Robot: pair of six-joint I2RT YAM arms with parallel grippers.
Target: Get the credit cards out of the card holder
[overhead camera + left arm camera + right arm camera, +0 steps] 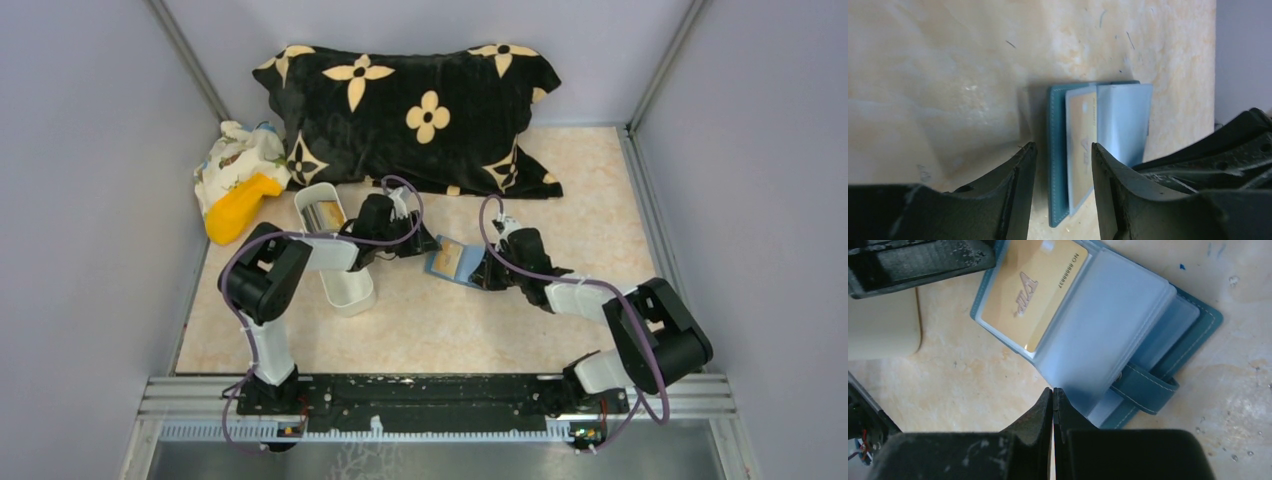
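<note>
Card holder (1205,322) lies open on the surface (973,390) btwn the arms w/ a tan credit card (1030,295) in its clear sleeve (1108,315); left gripper (1063,146) half spread over that card's edge, right gripper (1053,390) pressed together at the sleeve's rim, so you pin w/ the right, pinch the card edge & slide it out flat.

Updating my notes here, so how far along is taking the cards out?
Done: the card holder lies open, and a card seems to sit in the white tray. In hand: the open left gripper hovers over the gold card; the right gripper is shut at the clear sleeves. Left: that gold card is still sleeved.
</note>
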